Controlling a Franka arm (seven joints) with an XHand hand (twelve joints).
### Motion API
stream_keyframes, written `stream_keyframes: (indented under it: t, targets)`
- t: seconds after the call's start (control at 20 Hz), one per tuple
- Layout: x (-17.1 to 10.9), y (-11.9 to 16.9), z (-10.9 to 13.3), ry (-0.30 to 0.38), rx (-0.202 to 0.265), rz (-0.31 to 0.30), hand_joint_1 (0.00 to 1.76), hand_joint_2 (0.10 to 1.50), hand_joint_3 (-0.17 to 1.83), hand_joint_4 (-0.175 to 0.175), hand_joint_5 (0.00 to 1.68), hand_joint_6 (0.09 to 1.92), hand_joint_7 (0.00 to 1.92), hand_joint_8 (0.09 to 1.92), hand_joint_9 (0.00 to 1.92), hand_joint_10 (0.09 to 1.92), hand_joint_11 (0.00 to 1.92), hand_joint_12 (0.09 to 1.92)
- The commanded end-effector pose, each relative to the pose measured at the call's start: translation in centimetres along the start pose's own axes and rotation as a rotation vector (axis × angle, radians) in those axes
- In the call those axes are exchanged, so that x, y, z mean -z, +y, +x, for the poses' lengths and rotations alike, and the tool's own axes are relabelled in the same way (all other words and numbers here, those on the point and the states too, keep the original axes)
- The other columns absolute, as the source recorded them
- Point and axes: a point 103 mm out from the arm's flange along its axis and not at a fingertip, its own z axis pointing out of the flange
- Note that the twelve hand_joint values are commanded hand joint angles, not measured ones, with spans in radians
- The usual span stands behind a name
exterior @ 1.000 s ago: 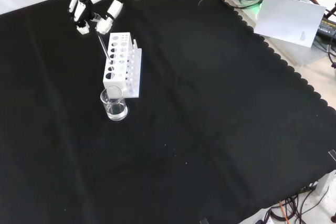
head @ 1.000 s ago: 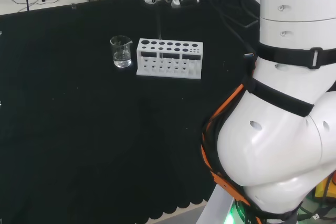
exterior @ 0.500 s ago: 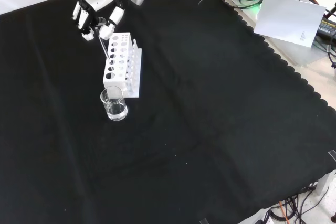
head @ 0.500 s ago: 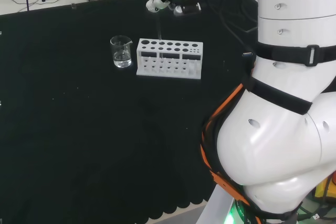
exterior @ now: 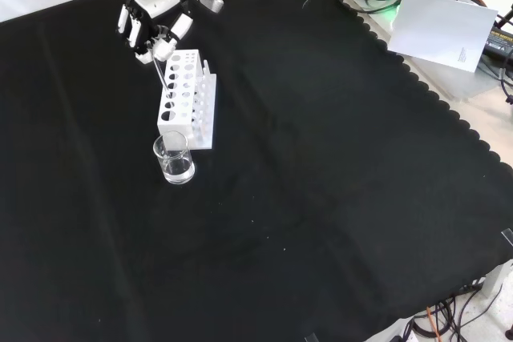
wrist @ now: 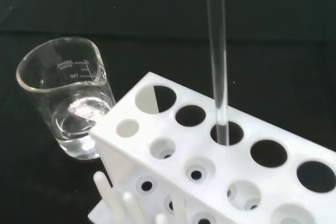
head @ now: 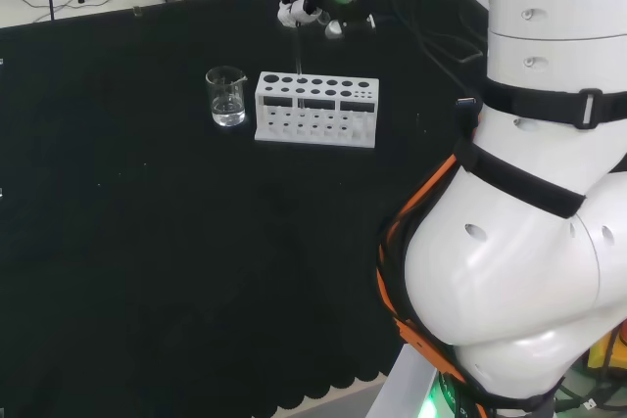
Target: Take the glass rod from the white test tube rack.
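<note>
Front view, nearest the camera: a clear beaker (exterior: 174,159) stands on the desk (exterior: 321,198), a little liquid showing in its base, just beside the near end of the white rack (exterior: 185,98). The rack runs away from the camera toward the hand (exterior: 154,15), which comes in from the top of the view and hangs above the rack's far end. The rod (exterior: 159,74), thin and clear, slants up from one of the rack's big holes to the hand. The fingers (exterior: 163,46) are curled in round the rod's top end and appear to pinch it, though the contact itself is too small to see plainly. In the head view the beaker (head: 226,96) stands left of the rack (head: 315,109), and the rod (head: 297,51) rises nearly upright from a hole in the rack's back row, toward its left end, up to the hand (head: 312,3) beyond. The wrist view shows the rod (wrist: 218,61) with its lower end still down inside a big hole, the third from the rack's (wrist: 210,166) beaker end, and the beaker (wrist: 68,95) close by that end.
</note>
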Motion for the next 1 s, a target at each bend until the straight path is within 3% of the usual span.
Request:
stream_keyframes:
  t: [0.05,0.2,0.35,0.45,0.6,1.0]
  targets:
    - [0.6,0.1,0.8,-0.009,0.013,-0.038,1.10,1.17,-0.15,-0.175,0.96,0.94,1.33,0.82,1.64,0.90,0.91,1.22]
    - [1.5,-0.1,0.9,0.010,-0.006,-0.096,1.16,1.16,-0.15,-0.175,1.03,0.93,1.38,0.82,1.66,0.87,1.02,1.17]
    - [2.8,-0.6,1.1,0.012,-0.023,-0.156,1.27,1.11,-0.17,-0.175,1.15,0.73,1.24,0.75,1.66,0.84,1.15,0.99]
    - [3.5,-1.0,1.2,0.043,-0.029,-0.180,1.29,1.12,-0.17,-0.175,1.15,0.55,1.18,0.95,1.67,0.84,1.17,0.90]
    - [4.7,-1.6,1.5,0.072,-0.041,-0.186,1.29,1.13,-0.17,-0.175,1.15,0.46,1.15,1.06,1.67,0.83,1.17,0.86]
    - [7.8,-3.8,1.9,0.071,-0.093,-0.125,1.30,1.13,-0.17,-0.175,1.18,0.38,1.14,1.08,1.70,0.79,1.19,0.82]
